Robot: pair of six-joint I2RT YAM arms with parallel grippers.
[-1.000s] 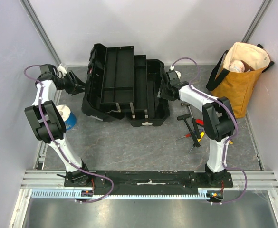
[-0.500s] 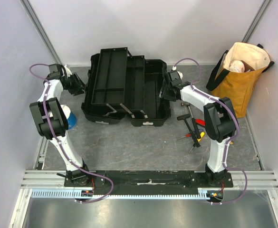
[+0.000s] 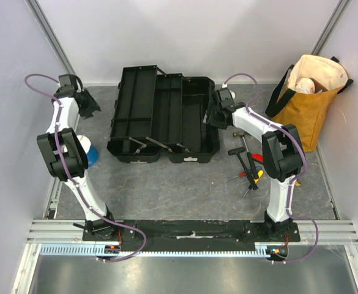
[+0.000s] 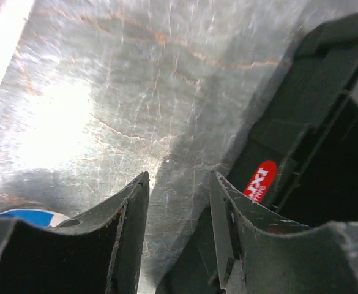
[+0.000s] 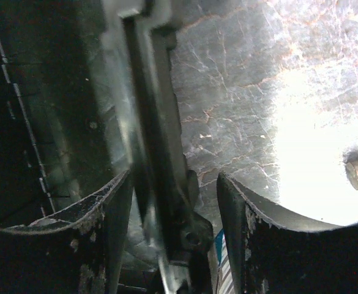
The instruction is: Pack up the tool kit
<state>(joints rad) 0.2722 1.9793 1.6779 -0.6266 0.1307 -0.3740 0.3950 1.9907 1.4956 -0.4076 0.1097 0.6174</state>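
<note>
The black toolbox (image 3: 196,154) lies open on the grey tabletop (image 3: 166,184), its trays spread toward its left side. The right hand (image 3: 210,116) stands open astride the toolbox's right wall, not clamping it. The left hand (image 3: 88,104) hangs open and empty, left of the toolbox. Loose hand tools (image 3: 249,162) lie to its right.
</note>
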